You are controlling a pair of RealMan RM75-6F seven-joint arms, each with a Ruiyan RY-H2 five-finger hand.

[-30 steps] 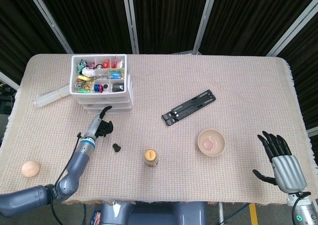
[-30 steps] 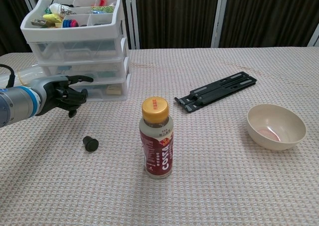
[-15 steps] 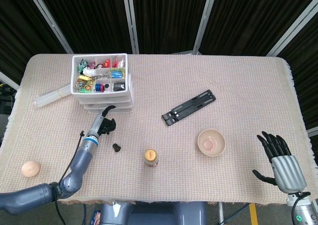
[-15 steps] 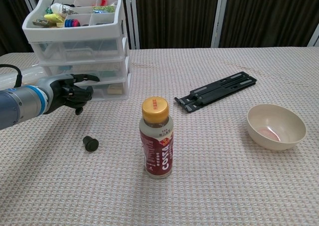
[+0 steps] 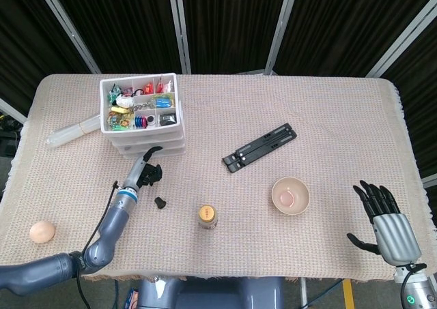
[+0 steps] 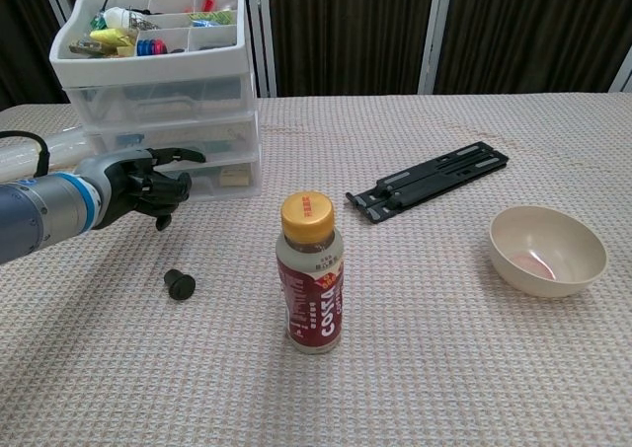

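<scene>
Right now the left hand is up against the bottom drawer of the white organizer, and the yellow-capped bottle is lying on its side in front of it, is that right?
Not quite. The left hand is at the bottom drawer of the white organizer, but the yellow-capped bottle stands upright, as the chest view shows.

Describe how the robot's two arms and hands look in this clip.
The left arm is grey with a blue band at the wrist and a thin black cable running alongside. The left hand is black with dark, slender fingers. The right hand has a silver-grey ribbed back and black fingers; below its wrist sits a small green-lit ring.
</scene>
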